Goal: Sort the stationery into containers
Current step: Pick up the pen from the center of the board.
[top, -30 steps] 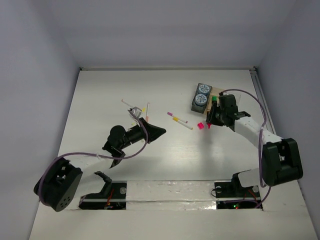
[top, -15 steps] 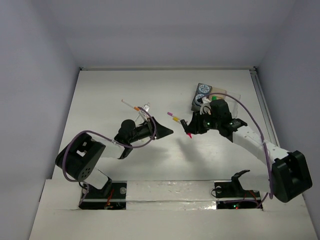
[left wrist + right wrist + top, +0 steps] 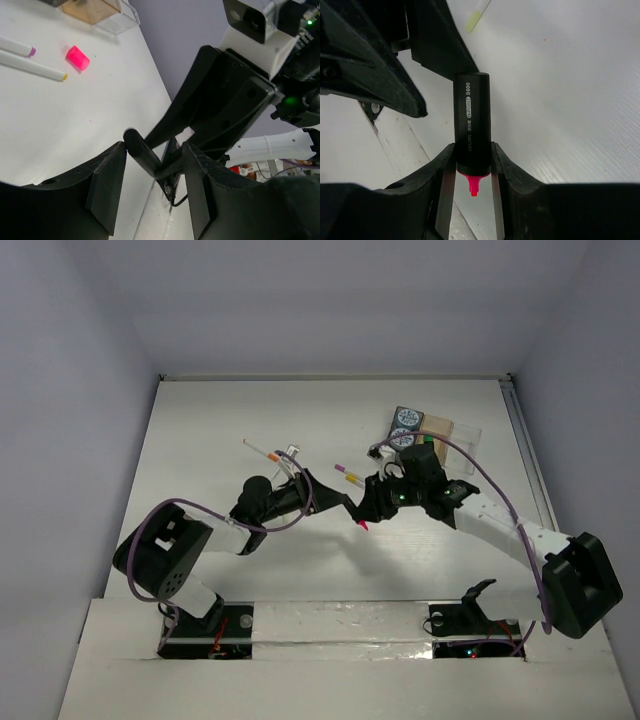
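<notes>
The right gripper [image 3: 472,148] pinches a black marker [image 3: 472,110], pink tip toward the bottom of its wrist frame. The marker's blunt end sits between the spread fingers [image 3: 107,182] of the left gripper [image 3: 344,505]; whether it touches them I cannot tell. In the top view the grippers are tip to tip at centre. Two pens [image 3: 30,65] and a pink piece [image 3: 77,57] lie on the table [image 3: 220,420], upper left in the left wrist view. The tray [image 3: 455,430], with two canisters [image 3: 405,419] at its left end, stands upper right.
</notes>
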Available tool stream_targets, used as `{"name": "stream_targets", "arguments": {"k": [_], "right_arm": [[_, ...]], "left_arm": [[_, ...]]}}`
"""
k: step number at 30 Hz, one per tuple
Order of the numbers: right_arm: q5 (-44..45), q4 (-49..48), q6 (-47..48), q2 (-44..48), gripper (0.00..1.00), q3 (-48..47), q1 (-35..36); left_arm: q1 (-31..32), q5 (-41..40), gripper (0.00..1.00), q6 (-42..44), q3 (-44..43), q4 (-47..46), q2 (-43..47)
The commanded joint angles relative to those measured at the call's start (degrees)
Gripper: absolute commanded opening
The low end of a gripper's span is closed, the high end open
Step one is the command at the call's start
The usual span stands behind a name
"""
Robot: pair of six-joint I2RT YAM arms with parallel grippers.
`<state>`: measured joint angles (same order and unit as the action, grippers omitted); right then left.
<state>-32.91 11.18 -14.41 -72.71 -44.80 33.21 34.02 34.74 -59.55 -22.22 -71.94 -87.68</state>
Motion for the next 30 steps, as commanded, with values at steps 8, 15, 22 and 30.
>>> {"name": "stream_targets", "arguments": {"k": [8,15,22,30], "right_arm": [[2.4,1.73,4.48,-0.59,0.12,-5.3,4.49],[5.21,2.97,5.89,-0.42,0.11,-6.62,5.02],[7.59,4.46,7.82,0.28,0.1,-8.64,5.02],[7.86,5.43,9.67,0.37,0.08,-9.52,6.77]], "left_arm": [[-0.27,-2.4,0.41,9.88,-6.52,11.62,4.97],[-0.27,-1.44,0.27,13.23,-8.1,17.27,7.17],[-0.27,1.11,0.38,14.02,-9.68,20.79,7.09],[-0.27,4.02,0.3,11.92,-10.13,18.87,6.21]]}}
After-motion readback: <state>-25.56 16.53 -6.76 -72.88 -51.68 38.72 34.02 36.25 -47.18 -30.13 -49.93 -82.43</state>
